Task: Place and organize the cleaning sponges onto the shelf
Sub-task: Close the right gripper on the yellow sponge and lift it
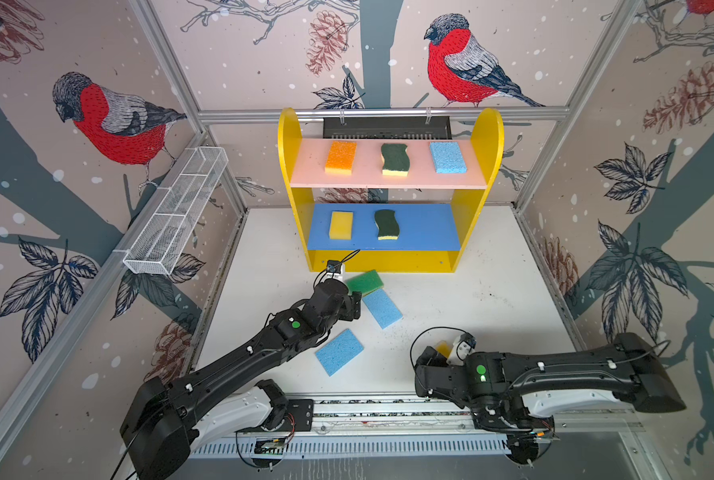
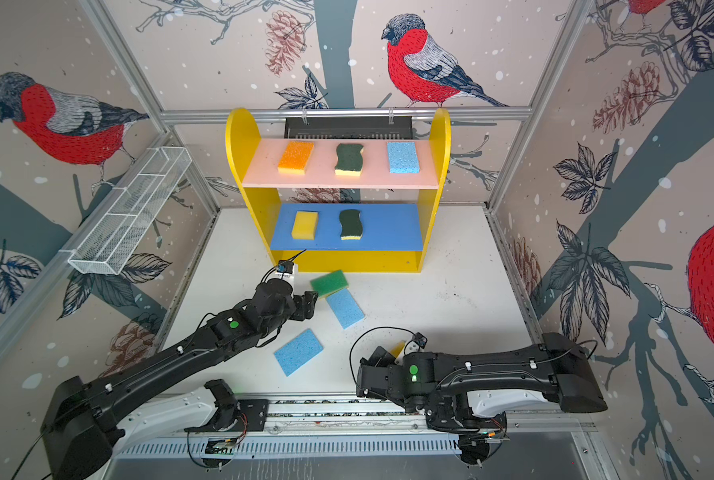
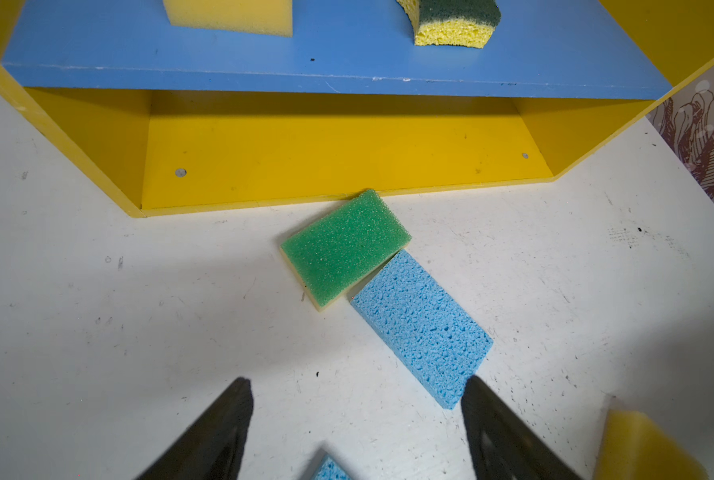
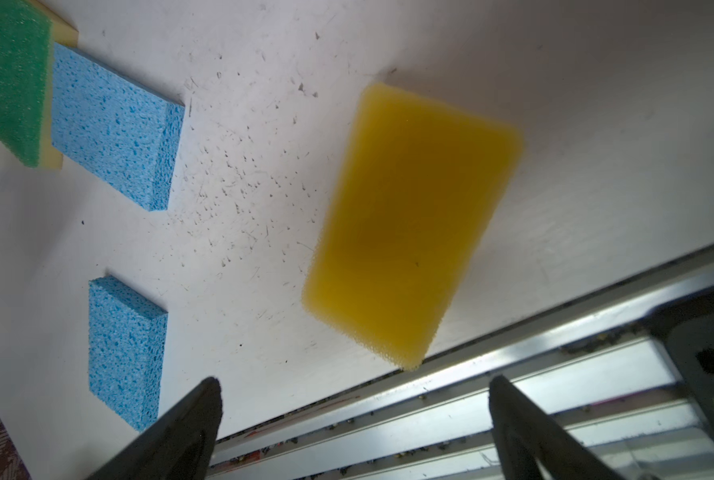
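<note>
Hovering with left gripper [image 3: 357, 384] spread and empty near green sponge [image 3: 345, 248] and blue sponge [image 3: 422, 328], edge to edge on the table [image 1: 492, 270] just before the shelf [image 1: 488, 141]. Holds right gripper [image 4: 354, 383] wide too, nothing pinched, over yellow sponge [image 4: 409, 224] near the table's front edge. Shelved already — three sponges [image 1: 395, 160] on pink board [image 1: 422, 178], a pair [image 1: 341, 225] on blue board [image 1: 430, 228].

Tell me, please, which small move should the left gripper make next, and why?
Probably ease the left gripper forward and down over the green sponge. Its jaws stand open and empty, the sponge lies straight ahead on the table right beside a blue sponge, and the blue middle board has free room.
</note>
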